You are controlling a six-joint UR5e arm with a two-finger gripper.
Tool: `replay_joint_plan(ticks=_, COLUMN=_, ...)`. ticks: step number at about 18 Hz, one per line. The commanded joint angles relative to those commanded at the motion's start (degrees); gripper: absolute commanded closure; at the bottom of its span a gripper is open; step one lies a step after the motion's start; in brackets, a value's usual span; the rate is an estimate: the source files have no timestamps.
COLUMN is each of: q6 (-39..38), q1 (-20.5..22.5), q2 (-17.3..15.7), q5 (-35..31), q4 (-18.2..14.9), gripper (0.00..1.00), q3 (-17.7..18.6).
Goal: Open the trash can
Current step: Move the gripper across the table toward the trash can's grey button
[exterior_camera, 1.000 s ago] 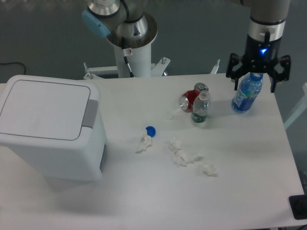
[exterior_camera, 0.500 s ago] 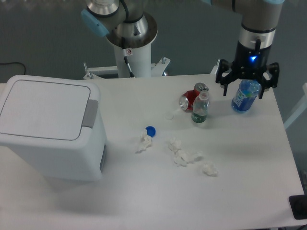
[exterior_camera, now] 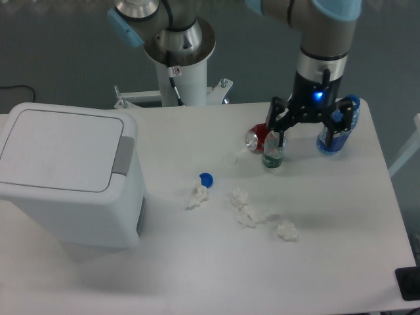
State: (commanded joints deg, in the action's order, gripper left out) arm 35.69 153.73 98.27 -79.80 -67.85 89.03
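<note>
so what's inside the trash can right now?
Can't tell. The trash can has its flat lid shut, grey push tab at its right edge, so the inside is fully covered. Nothing rests on the lid.

Smooth matt plastic trash can; tissues look like crumpled paper.

Robotics laboratory test cell. Indicators: an industrial arm's pedestal base bolted at the far edge of a plain white table, a bare grey floor beyond, and a cable at far left.
</note>
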Motion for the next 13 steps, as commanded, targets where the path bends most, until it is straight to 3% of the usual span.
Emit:
replay_joint_plan(ticks=5, q6=-0.97, q1=-2.90, q2=-0.97, q5=-0.09, q4=-1.75, gripper=0.00, q3=-1.31)
replay_joint_plan(ticks=8, q6=-6.23, q1=-4.83, q2=-0.71, q5=-0.09, q4=-2.37, gripper=0.00, q3=-3.07)
replay_joint_plan(ticks=13, q6=-8.44, q1=-8.52, q2=-0.89, q5=-2.37, q4=-2.64, gripper=0.02, q3=-2.90)
